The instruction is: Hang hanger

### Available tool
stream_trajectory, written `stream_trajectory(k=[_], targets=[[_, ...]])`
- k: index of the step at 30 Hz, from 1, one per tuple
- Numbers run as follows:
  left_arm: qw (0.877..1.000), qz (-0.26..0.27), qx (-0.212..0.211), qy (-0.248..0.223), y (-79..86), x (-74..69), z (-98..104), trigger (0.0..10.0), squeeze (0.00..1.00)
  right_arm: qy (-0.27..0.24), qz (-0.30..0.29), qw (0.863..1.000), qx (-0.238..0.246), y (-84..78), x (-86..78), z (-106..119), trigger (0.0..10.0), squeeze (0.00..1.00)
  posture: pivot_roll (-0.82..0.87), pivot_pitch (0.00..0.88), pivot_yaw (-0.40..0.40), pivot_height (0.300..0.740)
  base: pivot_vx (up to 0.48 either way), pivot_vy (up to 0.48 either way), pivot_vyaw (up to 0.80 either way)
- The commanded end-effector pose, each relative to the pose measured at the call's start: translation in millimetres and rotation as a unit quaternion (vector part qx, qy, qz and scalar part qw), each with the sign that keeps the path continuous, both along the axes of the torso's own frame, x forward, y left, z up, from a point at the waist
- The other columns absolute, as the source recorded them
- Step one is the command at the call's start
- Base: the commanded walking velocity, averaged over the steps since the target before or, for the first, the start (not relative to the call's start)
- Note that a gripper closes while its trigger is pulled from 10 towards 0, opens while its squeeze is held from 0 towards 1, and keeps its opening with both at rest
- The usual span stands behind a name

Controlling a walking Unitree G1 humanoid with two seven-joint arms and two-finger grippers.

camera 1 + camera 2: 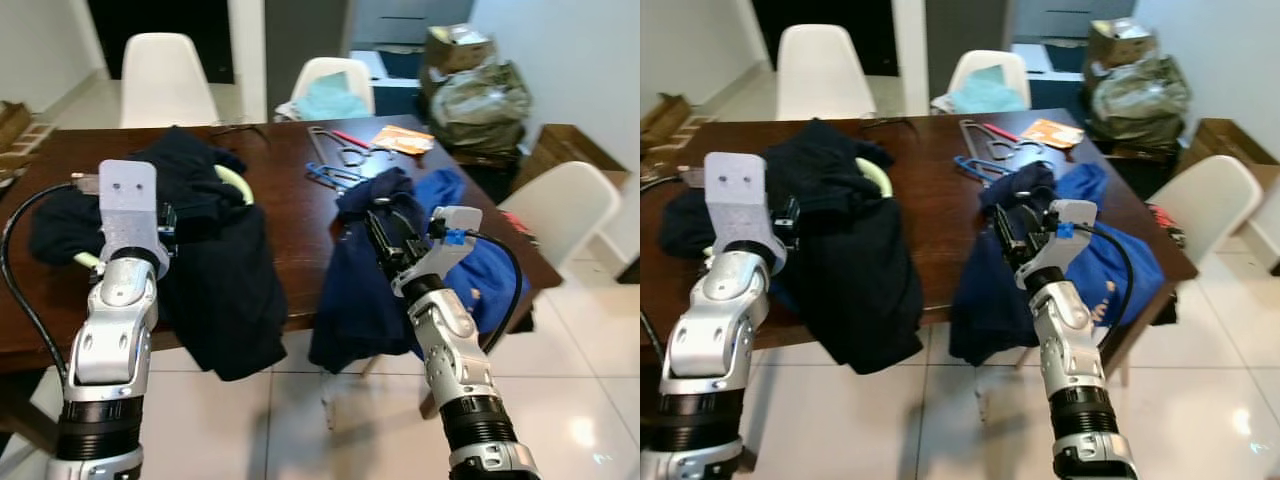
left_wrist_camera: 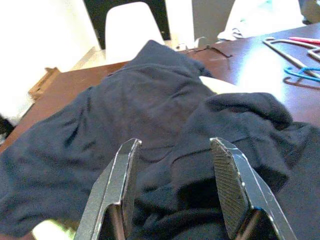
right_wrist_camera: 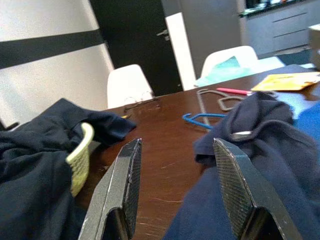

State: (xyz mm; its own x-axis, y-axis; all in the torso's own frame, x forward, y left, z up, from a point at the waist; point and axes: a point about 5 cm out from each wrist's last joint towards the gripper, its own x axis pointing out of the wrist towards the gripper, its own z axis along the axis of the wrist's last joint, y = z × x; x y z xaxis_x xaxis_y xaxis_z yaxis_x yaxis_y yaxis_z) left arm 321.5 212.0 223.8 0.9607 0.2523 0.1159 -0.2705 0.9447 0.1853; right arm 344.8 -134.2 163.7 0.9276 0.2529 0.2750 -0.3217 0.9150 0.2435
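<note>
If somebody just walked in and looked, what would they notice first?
Probably the two big heaps of clothes on the dark brown wooden table: a black garment draped over its near edge on the left, and a navy blue garment hanging over the edge on the right. The left claw and the right claw are both open, each at its heap. Loose hangers lie farther back.

The black garment covers most of the yellow-green basket; only a rim section shows. The left end effector has its finger bases cut off by the frame edge. The hangers on the desk overlap; their count cannot be determined. The navy garment hides the desk's front edge.
</note>
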Motion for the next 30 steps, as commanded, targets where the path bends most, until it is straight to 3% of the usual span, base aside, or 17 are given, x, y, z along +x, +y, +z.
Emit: stream_trajectory(k=[1,4,5,6,7,10,13,16,18,19,20,22,28,29,30], targets=[[1.000,0.015,0.008,-0.003,10.9,1.8,2.6,10.0,0.00,0.001,0.000,1.000,0.005,1.5,-0.3,-0.8,10.0,0.00,0.01,0.071,-0.044,0.740,0.000,0.000,0.00],[1.000,0.022,-0.001,-0.003,24.1,7.1,3.8,10.0,0.00,0.001,0.001,1.000,0.007,2.9,0.4,-0.5,10.0,0.00,0.01,0.081,-0.057,0.740,0.000,0.000,0.00],[1.000,0.021,-0.007,-0.001,30.0,10.5,3.4,10.0,0.74,0.002,0.001,1.000,0.008,3.5,0.8,-0.4,10.0,0.00,0.01,0.081,-0.057,0.740,0.000,0.000,0.00],[1.000,0.021,-0.007,-0.001,30.0,10.5,3.4,10.0,0.74,0.002,0.001,1.000,0.008,3.5,0.8,-0.4,10.0,0.00,0.01,0.081,-0.057,0.740,0.000,0.000,0.00],[1.000,0.021,-0.010,0.001,36.5,16.7,3.8,10.0,1.00,0.002,0.004,1.000,0.006,4.8,1.2,0.1,10.0,0.00,0.00,0.088,-0.061,0.740,0.000,0.000,0.00],[1.000,0.025,-0.009,0.002,41.4,21.0,4.9,10.0,1.00,0.001,0.006,1.000,0.005,5.7,1.3,0.6,10.0,0.00,0.00,0.088,-0.061,0.740,0.000,0.000,0.00],[0.999,0.028,-0.012,-0.010,53.8,34.9,11.4,10.0,1.00,-0.005,0.004,1.000,0.001,2.9,2.2,4.9,10.0,0.00,-0.01,0.097,-0.063,0.740,0.000,0.000,0.00],[0.999,0.028,-0.013,-0.012,55.8,36.9,11.9,10.0,1.00,-0.005,0.003,1.000,0.001,2.2,2.3,5.5,10.0,0.00,-0.01,0.097,-0.063,0.740,0.000,0.000,0.00],[0.999,-0.021,-0.010,-0.028,44.2,43.2,17.9,10.0,1.00,-0.009,-0.001,1.000,-0.002,-1.0,2.5,7.7,10.0,0.00,-0.02,0.108,-0.057,0.740,0.000,0.000,0.00],[0.996,-0.076,-0.002,-0.054,27.6,46.2,25.3,10.0,1.00,-0.012,-0.003,1.000,-0.004,-3.3,2.2,9.1,10.0,0.00,-0.03,0.109,-0.056,0.740,0.000,0.000,0.00],[0.996,-0.076,-0.002,-0.054,27.6,46.2,25.3,10.0,1.00,-0.012,-0.003,1.000,-0.004,-3.3,2.2,9.1,10.0,0.00,-0.03,0.109,-0.056,0.740,0.000,0.000,0.00],[0.989,-0.125,0.011,-0.084,8.1,43.4,29.5,10.0,1.00,-0.013,-0.010,1.000,-0.006,-6.6,1.9,9.4,10.0,0.00,-0.03,0.117,-0.058,0.740,0.000,0.000,0.00],[0.979,-0.188,-0.002,-0.077,-12.8,42.5,22.6,10.0,1.00,-0.013,-0.016,1.000,-0.008,-10.6,1.8,9.5,10.0,0.00,-0.03,0.121,-0.063,0.740,0.000,0.000,0.00],[0.968,-0.242,-0.013,-0.070,-25.7,40.7,18.9,10.0,1.00,-0.012,-0.017,1.000,-0.009,-11.9,2.0,9.3,10.0,0.00,-0.02,0.121,-0.065,0.740,0.000,0.000,0.00],[0.968,-0.242,-0.013,-0.070,-25.7,40.7,18.9,10.0,1.00,-0.012,-0.017,1.000,-0.009,-11.9,2.0,9.3,10.0,0.00,-0.02,0.121,-0.065,0.740,0.000,0.000,0.00]])
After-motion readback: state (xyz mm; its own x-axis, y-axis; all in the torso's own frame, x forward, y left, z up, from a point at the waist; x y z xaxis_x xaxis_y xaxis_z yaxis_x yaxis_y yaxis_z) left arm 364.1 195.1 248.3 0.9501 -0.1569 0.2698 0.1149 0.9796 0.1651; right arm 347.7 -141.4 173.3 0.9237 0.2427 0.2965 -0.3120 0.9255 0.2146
